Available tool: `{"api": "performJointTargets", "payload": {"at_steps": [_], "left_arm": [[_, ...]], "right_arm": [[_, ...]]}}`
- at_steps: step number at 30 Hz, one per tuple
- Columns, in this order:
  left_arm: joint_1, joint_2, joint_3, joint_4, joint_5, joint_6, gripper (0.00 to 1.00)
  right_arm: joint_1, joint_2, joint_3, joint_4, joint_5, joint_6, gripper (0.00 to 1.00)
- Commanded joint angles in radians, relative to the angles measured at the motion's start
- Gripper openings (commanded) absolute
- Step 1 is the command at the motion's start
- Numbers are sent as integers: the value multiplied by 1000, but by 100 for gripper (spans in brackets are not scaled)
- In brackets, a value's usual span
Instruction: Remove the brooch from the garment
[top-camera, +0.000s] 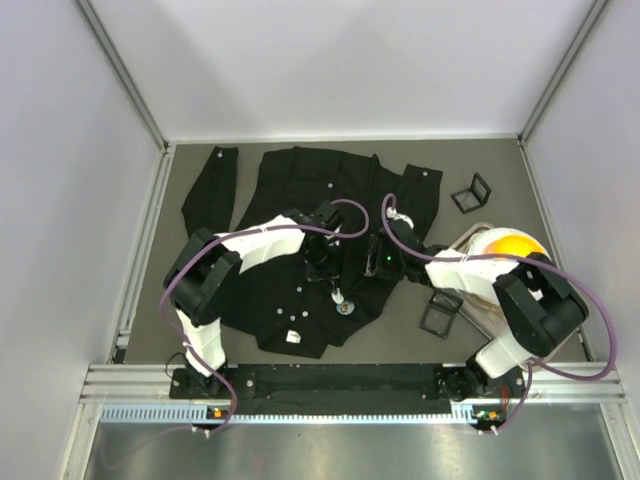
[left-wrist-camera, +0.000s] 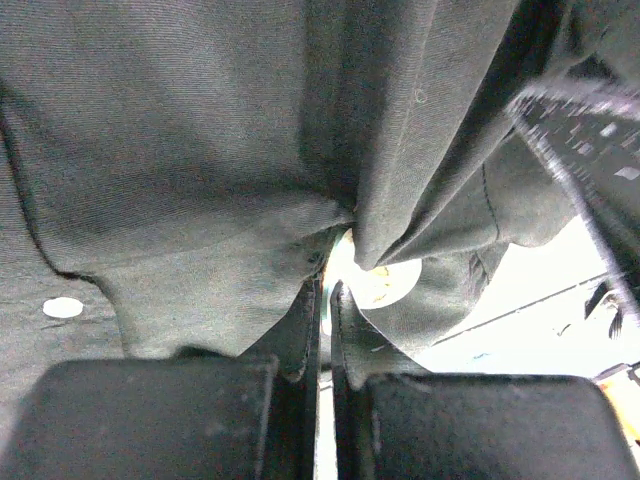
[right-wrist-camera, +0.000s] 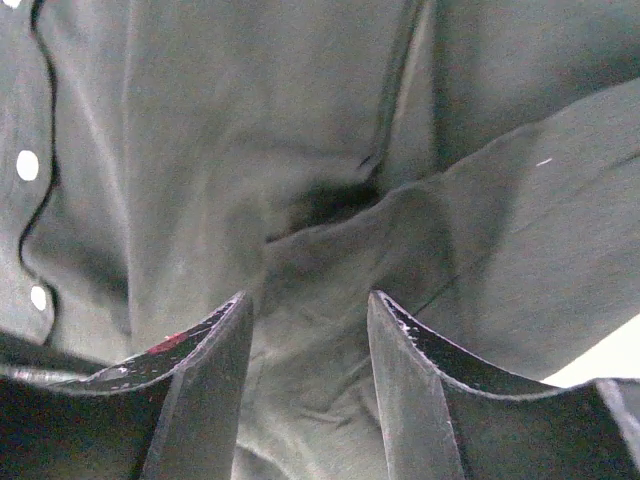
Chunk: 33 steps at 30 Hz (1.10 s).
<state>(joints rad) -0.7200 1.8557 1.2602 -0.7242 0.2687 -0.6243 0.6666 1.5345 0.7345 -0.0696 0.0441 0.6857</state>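
The black garment (top-camera: 290, 190) lies spread on the grey table, its white buttons showing in the wrist views (left-wrist-camera: 62, 307) (right-wrist-camera: 27, 165). The brooch (top-camera: 346, 308) is a small round pale disc near the shirt's lower front edge. In the left wrist view the brooch (left-wrist-camera: 390, 283) is half hidden under a fold of cloth. My left gripper (top-camera: 338, 290) (left-wrist-camera: 328, 285) has its jaws nearly together, pinching at the disc's rim. My right gripper (top-camera: 372, 262) (right-wrist-camera: 310, 300) is open beside it, its fingers pressed onto the cloth astride a fold.
Two small black open boxes lie on the table, one at the back right (top-camera: 471, 193) and one at the front right (top-camera: 440, 313). A white bowl with a yellow-orange object (top-camera: 512, 245) sits by the right arm. Metal frame rails border the table.
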Motion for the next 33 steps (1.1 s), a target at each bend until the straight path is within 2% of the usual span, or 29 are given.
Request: {"api": "performJointTargets", "payload": {"at_steps": [1, 8, 11, 15, 21, 28, 33], "left_arm": [[-9, 14, 30, -69, 4, 40, 0], [-7, 0, -1, -81, 23, 60, 0], [-7, -16, -2, -96, -14, 71, 0], [-6, -133, -33, -54, -45, 58, 0], [-6, -315, -143, 90, 3, 26, 0], [-2, -529, -310, 394, 58, -46, 0], [2, -598, -357, 532, 73, -66, 0]], "right_arm": [[-85, 45, 34, -33, 62, 83, 50], [-137, 82, 55, -73, 100, 140, 49], [-142, 70, 43, -94, 121, 159, 49], [-157, -13, -20, -91, 175, 213, 49], [-165, 4, -18, -119, 123, 215, 48], [-142, -218, -147, -167, 64, 184, 48], [-130, -339, -172, -185, -41, 49, 50]]}}
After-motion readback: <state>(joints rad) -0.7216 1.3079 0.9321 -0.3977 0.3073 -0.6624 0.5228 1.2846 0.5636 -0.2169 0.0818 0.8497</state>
